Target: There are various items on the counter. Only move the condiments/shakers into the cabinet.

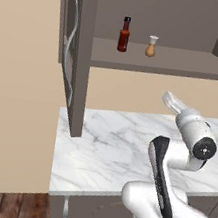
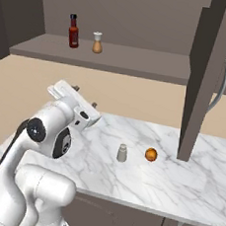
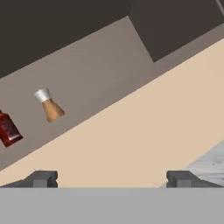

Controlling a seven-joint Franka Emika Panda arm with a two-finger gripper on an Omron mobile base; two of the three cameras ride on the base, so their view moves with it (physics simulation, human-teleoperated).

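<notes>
The marble tabletop [image 2: 187, 178] runs under the open cabinet [image 2: 140, 63], where the red bottle [image 2: 73, 31] and tan shaker [image 2: 97, 42] already stand. My claw [image 2: 84, 96], spread wide and empty, hovers left of the upright grey shaker [image 2: 123, 153]; the orange fruit [image 2: 151, 154] sits just beyond.

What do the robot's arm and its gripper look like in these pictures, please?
The arm is built of glossy white, rounded segments with dark grey to black joints. A round black cap with a small pale centre mark closes one joint, and a black band runs along a lower link. The gripper has a boxy white body; its two small jaws are dark grey and blocky. No cables or lettering are visible.
</notes>
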